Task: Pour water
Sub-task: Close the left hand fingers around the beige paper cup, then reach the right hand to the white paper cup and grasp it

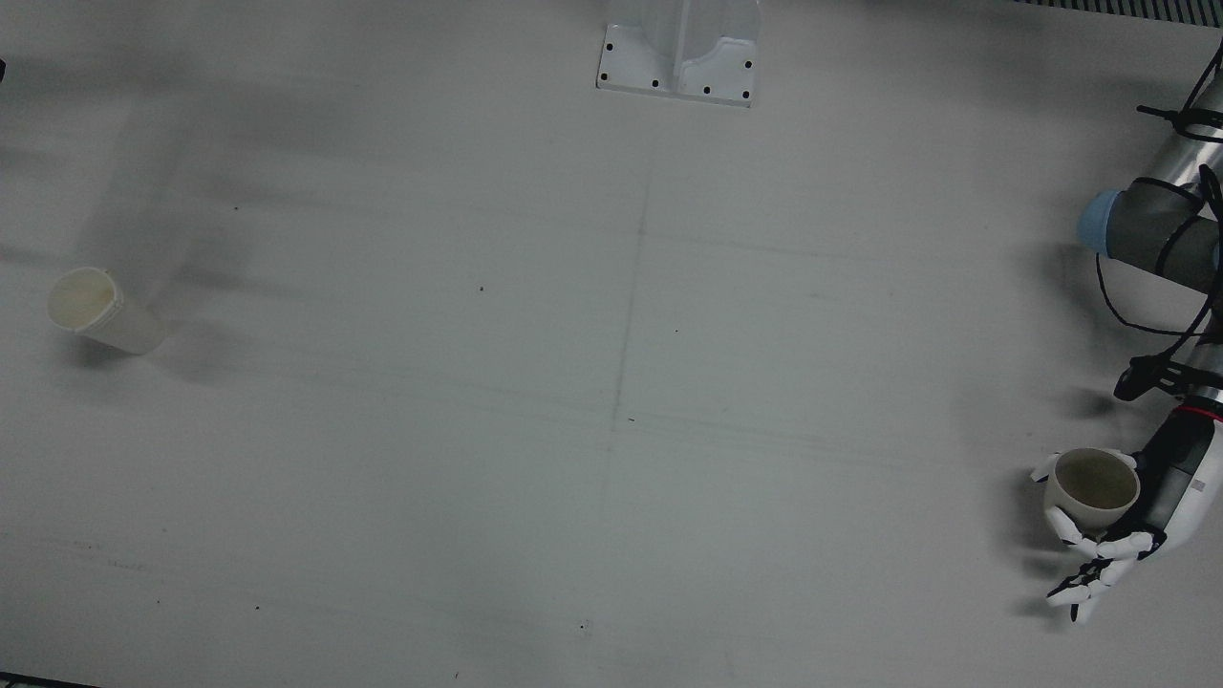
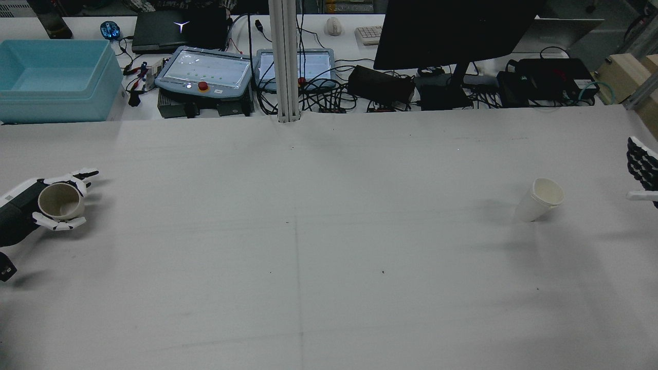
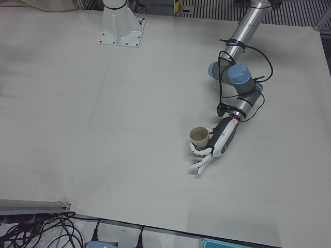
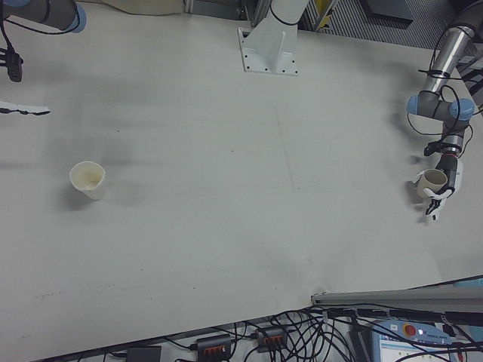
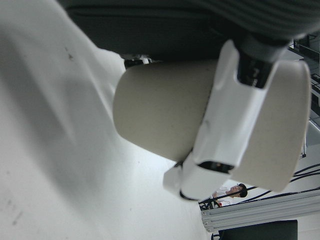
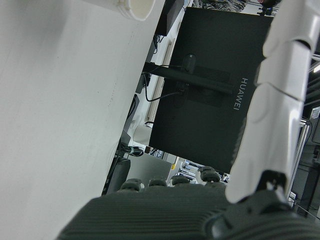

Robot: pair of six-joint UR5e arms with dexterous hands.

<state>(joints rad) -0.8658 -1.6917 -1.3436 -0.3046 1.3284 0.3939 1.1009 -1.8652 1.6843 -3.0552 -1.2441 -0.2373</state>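
My left hand (image 1: 1142, 521) is shut on a beige cup (image 1: 1094, 487) and holds it upright over the table on my left side. The same hand (image 2: 25, 208) and cup (image 2: 60, 200) show in the rear view, and in the left-front view (image 3: 199, 136). In the left hand view a finger (image 5: 235, 125) crosses the cup (image 5: 160, 115), which seems slightly above the table. A white paper cup (image 1: 100, 311) stands alone on my right side, also in the rear view (image 2: 540, 200). My right hand (image 2: 642, 167) is open and empty, off to the side of it.
The white arm pedestal (image 1: 680, 48) stands at the back middle of the table. Behind the table's far edge in the rear view are a blue bin (image 2: 54, 79), control pendants (image 2: 205, 72), a monitor (image 2: 452, 31) and cables.
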